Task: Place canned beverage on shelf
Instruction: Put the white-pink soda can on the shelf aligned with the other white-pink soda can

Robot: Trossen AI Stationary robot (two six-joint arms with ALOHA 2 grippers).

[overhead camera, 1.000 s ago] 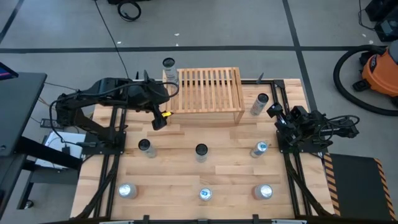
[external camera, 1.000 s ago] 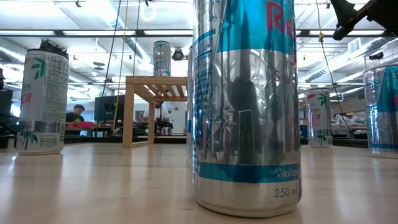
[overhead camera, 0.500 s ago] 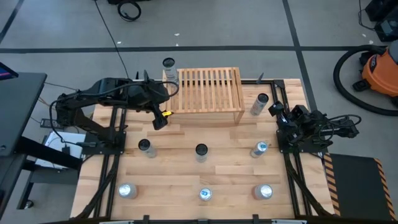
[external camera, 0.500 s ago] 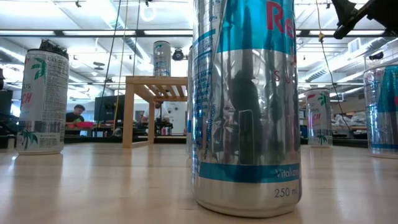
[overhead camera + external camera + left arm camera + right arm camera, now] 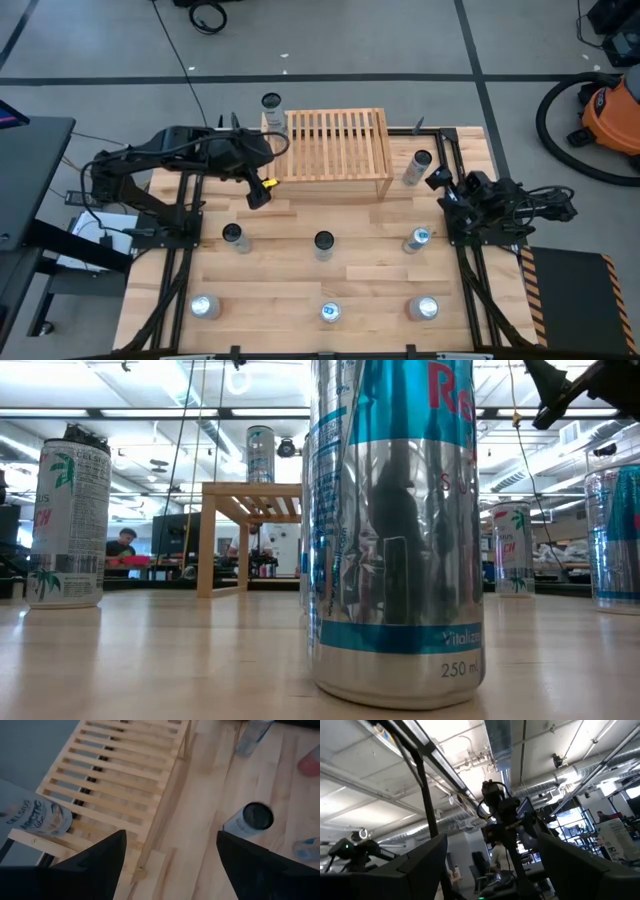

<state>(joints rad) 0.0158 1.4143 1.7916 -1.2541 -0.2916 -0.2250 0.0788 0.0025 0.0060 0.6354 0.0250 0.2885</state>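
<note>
Shelf: the shelf (image 5: 337,144), a low slatted stand of light wood, is standing at the far edge of the worktop (image 5: 290,290), about midway along it.
Can on shelf: a tall can (image 5: 271,108) is standing upright on the shelf's far left corner; in the low view it is rising above the slatted top (image 5: 260,454).
Left gripper: the left gripper (image 5: 257,194) is hanging over the worktop just off the shelf's near left corner, its fingers spread wide apart and holding nothing (image 5: 170,855).
Right gripper: the right gripper (image 5: 437,177) is waiting near the worktop's right edge, pointing upward, its fingers parted and empty.
Other cans: seven cans are standing on the worktop, one (image 5: 417,167) by the shelf's right end, three across the middle, three along the near edge.
</note>
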